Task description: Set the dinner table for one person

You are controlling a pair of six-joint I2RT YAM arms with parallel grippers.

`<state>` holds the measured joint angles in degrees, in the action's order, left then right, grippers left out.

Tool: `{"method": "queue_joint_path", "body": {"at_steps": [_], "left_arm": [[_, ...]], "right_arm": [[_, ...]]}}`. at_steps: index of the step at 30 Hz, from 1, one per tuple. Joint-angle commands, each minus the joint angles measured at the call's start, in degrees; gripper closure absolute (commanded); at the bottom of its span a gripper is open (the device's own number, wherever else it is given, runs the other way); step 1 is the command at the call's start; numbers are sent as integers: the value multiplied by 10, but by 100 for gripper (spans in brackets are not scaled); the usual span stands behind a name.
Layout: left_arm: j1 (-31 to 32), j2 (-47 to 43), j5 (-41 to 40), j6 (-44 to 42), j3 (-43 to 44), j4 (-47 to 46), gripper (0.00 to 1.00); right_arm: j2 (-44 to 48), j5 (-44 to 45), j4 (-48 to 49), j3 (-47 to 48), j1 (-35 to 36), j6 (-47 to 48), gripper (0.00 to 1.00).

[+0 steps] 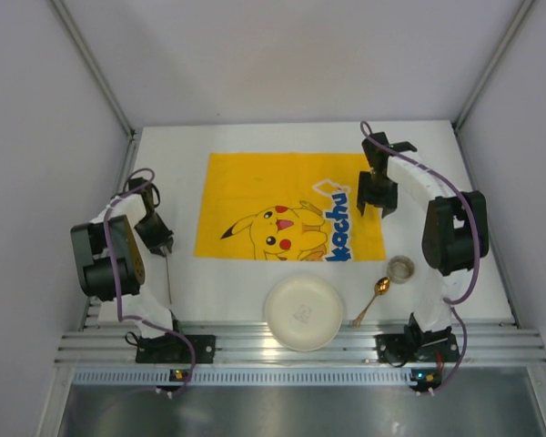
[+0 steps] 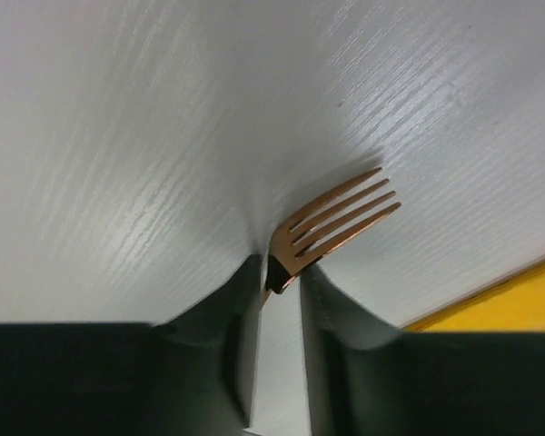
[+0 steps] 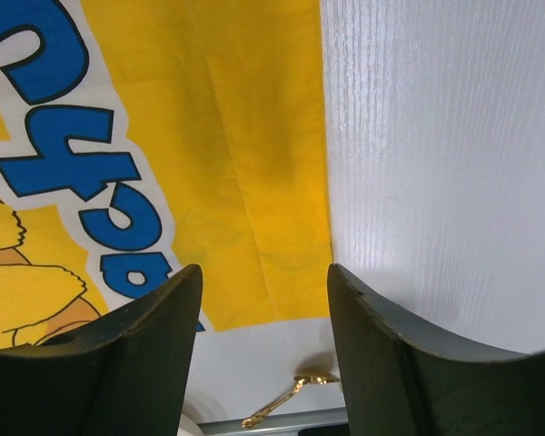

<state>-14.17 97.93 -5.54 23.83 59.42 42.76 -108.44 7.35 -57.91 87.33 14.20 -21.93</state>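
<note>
dinner table: white, matt, with a fine wood-like grain that takes a soft sheen
cloth: yellow printed fabric, matt, faintly creased
fork: copper-toned metal, polished and glossy
spoon: gold-toned metal, shiny
plate: cream, matt, smooth; paper or plastic cannot be told
right gripper: dark, matt, plastic-looking fingers
rail: bare ribbed metal, satin grey
</note>
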Motion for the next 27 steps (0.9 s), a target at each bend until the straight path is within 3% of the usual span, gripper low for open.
{"method": "queue_joint_path", "body": {"at_steps": [1, 4, 9, 16, 20, 27], "left_arm": [[-3, 19, -14, -7, 14, -44, 71], [-3, 29, -21, -10, 20, -45, 100], [-4, 28, -6, -29, 49, -44, 100], [2, -56, 276, -64, 54, -200, 100], [22, 9, 410, -34, 124, -243, 100], [129, 152, 439, -62, 317, -192, 100]], "right_arm": [[-3, -6, 10, 1, 0, 10, 44], [-7, -9, 10, 5, 0, 8, 47], [-9, -11, 10, 11, 0, 9, 50], [8, -42, 12, -16, 0, 7, 53], [24, -57, 17, -35, 0, 13, 52], [46, -71, 42, -73, 0, 2, 53]]}}
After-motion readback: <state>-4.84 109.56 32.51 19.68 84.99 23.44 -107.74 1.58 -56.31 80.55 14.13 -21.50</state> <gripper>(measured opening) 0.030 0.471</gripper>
